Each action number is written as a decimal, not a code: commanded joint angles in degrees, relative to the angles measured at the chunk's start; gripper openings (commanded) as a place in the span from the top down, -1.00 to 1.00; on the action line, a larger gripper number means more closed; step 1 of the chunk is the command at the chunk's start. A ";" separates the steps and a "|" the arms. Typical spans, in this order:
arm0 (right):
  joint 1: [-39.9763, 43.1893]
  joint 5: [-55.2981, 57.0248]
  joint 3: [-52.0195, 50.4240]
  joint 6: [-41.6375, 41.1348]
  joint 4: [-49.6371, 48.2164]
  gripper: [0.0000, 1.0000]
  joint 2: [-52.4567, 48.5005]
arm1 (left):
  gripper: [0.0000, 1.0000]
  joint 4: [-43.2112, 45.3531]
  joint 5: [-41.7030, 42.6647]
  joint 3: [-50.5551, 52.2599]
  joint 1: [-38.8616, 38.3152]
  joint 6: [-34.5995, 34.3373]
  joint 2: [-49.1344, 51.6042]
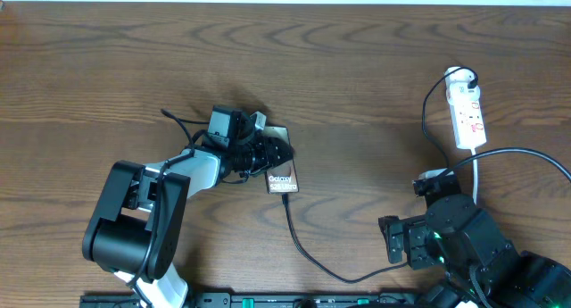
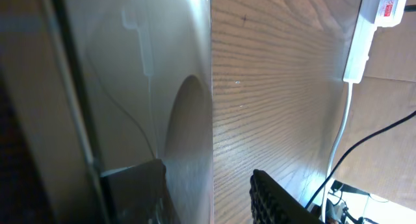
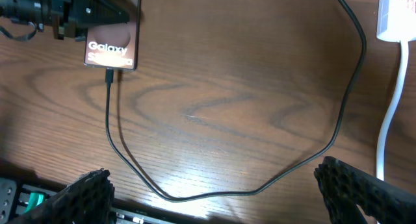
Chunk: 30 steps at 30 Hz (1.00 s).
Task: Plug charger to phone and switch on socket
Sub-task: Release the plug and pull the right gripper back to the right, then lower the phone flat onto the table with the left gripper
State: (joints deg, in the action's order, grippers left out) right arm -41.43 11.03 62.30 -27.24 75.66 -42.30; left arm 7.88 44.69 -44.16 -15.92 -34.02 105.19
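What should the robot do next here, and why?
Probably swing the right claw up toward the socket to press its switch. The charger tip looks seated in the phone's bottom edge, so plugging seems done. The right claw is open, empty and much nearer the socket than the left claw, which is at the phone.

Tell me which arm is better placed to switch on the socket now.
Right. The charger reaches the phone's edge. The right gripper stands open and empty on the socket's side, while the left gripper sits over the phone, far from the socket.
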 commanded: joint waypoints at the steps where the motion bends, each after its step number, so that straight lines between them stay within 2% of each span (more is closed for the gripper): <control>1: 0.15 1.07 0.72 -1.03 -0.39 -0.99 -0.02 | 0.08 -1.44 -9.40 1.14 0.20 1.42 1.88; 16: 0.15 1.07 0.72 -2.97 -1.53 -0.99 -0.07 | -0.04 -1.95 -12.04 1.14 0.20 1.46 1.88; 24: 0.13 1.05 0.72 -3.21 -2.67 -0.98 -0.07 | -0.06 -8.66 -18.43 1.14 0.20 4.04 1.88; 30: 0.15 1.05 0.72 -3.69 -3.08 -0.99 -0.09 | -0.07 -9.35 -18.84 1.14 0.20 5.18 1.88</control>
State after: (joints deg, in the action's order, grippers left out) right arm -41.43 11.25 62.30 -29.71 72.64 -42.30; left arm 1.41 37.34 -46.28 -16.05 -31.16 103.04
